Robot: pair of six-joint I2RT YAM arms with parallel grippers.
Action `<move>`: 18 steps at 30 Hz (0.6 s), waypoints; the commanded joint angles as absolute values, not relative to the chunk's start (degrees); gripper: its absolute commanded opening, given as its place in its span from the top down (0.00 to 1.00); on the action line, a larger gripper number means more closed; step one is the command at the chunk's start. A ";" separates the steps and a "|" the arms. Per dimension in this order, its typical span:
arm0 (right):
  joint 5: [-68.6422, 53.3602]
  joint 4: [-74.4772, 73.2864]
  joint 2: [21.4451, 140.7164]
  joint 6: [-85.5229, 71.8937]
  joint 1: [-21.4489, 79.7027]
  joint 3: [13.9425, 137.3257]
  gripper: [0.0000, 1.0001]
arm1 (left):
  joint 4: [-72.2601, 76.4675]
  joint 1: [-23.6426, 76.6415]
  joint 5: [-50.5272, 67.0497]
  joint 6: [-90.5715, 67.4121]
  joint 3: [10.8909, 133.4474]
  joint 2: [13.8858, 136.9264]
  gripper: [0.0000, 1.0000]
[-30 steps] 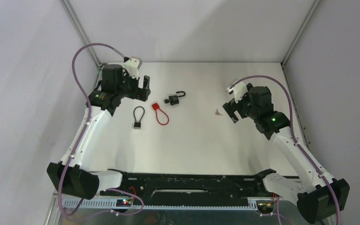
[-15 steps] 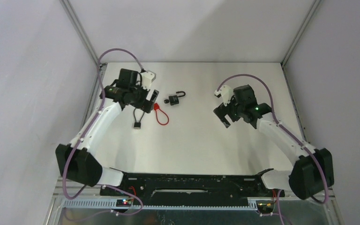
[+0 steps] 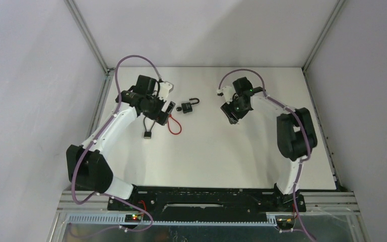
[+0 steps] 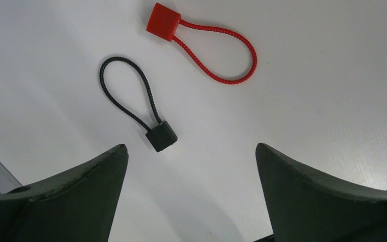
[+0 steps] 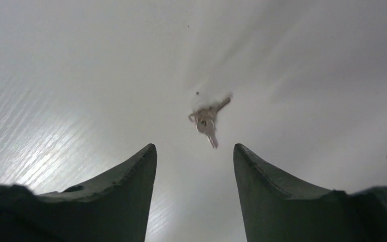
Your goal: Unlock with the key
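Keys (image 5: 206, 118) on counter (image 3: 211, 151), ungrasped.
Left claw (image 4: 191, 151) wide over black cable lock (image 4: 161, 136); right claw (image 5: 194, 151) part-open, empty, facing keys.

The left gripper (image 4: 190, 147) stood wide open over the white table (image 4: 322, 85). Just ahead of the claw lay a black cable lock (image 4: 161, 137), its block nearest the claw. Farther ahead, well apart, lay a red cable lock (image 4: 164, 21).

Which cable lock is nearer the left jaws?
The black cable lock: its block lies just ahead of the open left jaws, while the red cable lock sits farther out, beyond it.
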State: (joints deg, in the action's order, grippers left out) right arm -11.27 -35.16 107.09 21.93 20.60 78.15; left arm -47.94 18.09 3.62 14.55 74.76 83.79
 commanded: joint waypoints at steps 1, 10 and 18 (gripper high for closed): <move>-12.54 -40.77 113.42 26.42 20.48 85.56 0.43 | -49.10 18.21 5.47 15.59 75.50 80.82 0.00; -10.66 -45.76 121.33 31.73 20.63 92.65 0.58 | -49.21 18.25 5.80 15.65 75.50 80.54 0.00; -10.26 -45.92 121.99 33.31 20.96 91.63 0.72 | -49.22 18.26 5.58 15.56 75.77 81.10 0.00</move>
State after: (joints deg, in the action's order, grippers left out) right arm -10.74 -45.21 121.40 31.64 20.64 90.41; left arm -49.10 18.09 4.78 14.61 74.76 82.78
